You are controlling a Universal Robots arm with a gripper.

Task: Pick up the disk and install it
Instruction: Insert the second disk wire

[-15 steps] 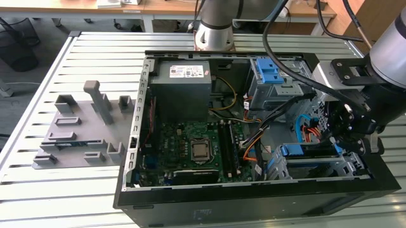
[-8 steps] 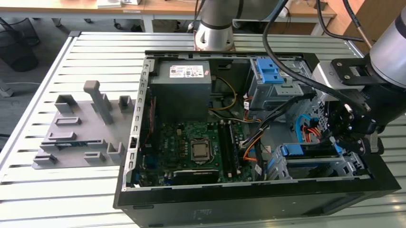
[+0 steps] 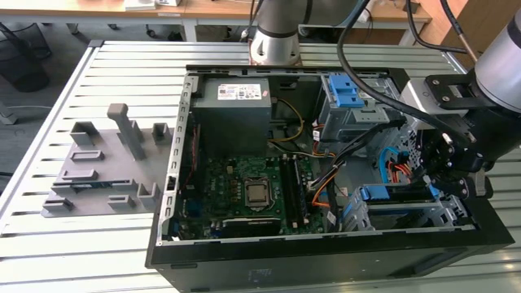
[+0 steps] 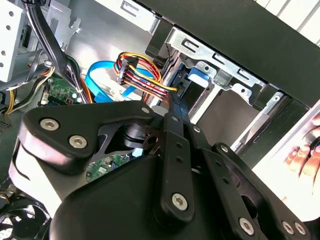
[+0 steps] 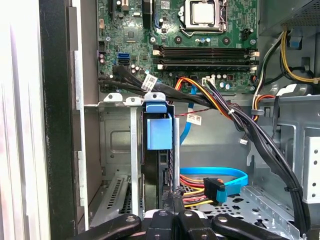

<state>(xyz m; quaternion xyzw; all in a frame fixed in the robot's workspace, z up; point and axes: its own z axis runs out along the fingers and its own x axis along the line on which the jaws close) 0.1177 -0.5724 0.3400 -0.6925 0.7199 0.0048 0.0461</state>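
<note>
- We see the gripper [image 3: 456, 174] at the right of the exterior view, low over the open computer case [image 3: 326, 256], beside the metal drive cage [image 3: 407, 210].
- The disk [image 5: 159, 150] stands on edge in a slot of that cage, its blue bracket [image 5: 159, 127] facing us in the centre of the first wrist view.
- In that view the fingertips [image 5: 175, 200] meet at the disk's lower edge; we cannot tell whether they clamp it.
- A hand [image 4: 305, 157] rests at the right edge of the second wrist view.
</note>
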